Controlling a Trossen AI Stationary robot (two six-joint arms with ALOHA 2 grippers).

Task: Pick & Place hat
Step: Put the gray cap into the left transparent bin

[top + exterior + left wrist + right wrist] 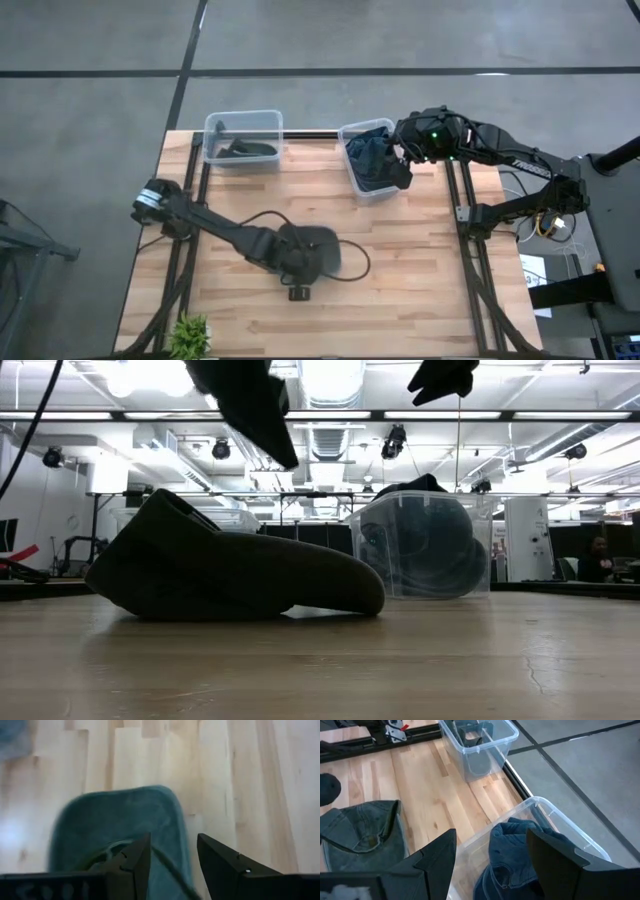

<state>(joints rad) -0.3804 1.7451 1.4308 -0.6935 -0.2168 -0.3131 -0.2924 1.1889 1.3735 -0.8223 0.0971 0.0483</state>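
A dark hat [318,248] lies flat on the wooden table near its middle, crown up and brim on the wood; it also shows in the low view [230,570] and the left wrist view [120,820]. My left gripper [172,855] hangs open just above it, clear of it [250,400]. My right gripper [492,850] is open over the clear bin [352,180] at the far right, which holds crumpled dark blue hats [520,855]. It stands above them [440,375] and touches nothing.
A second clear bin [243,125] at the far left holds a dark item [248,150]. A small black part of my left gripper shows above the hat. A green plant [188,335] stands at the near left corner. Bare wood spreads to the right of the hat.
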